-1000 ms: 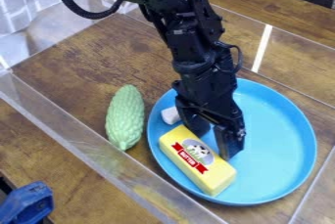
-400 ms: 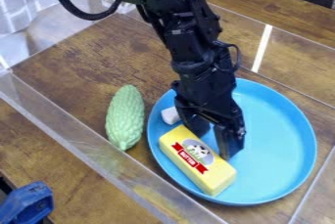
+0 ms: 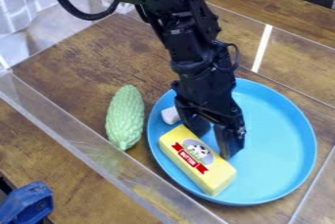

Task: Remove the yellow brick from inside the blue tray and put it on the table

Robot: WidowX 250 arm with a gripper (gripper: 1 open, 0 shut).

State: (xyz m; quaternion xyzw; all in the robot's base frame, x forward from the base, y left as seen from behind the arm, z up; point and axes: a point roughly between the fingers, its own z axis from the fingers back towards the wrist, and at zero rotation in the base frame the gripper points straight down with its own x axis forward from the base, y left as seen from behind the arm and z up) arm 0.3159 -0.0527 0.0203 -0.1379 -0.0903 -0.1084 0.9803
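One bumpy green vegetable (image 3: 124, 116), on the dark wood-plank table (image 3: 78, 67). One small white piece (image 3: 170, 116). One yellow rectangular brick (image 3: 198, 157), lying inside one round blue plastic tray (image 3: 281, 130). One black gripper (image 3: 211, 133), jaws spread wide, empty, at the brick's far end.

The scene is evenly and fairly brightly lit from above, with long whitish streaks of glare running across the glossy dark wood of the bench (image 3: 92, 67) and a thin bright line of reflection along the clear plastic wall (image 3: 53, 120) at the front left. The black arm (image 3: 183, 42) throws only a soft, short shadow onto the blue tray (image 3: 281, 130) beneath it, and its dark surfaces lose detail into near-solid black. The picture is small and coarse, slightly soft overall, so the print on the yellow brick (image 3: 199, 159) can only just be read, and the blue thing (image 3: 23, 206) in the bottom left corner is blurred.
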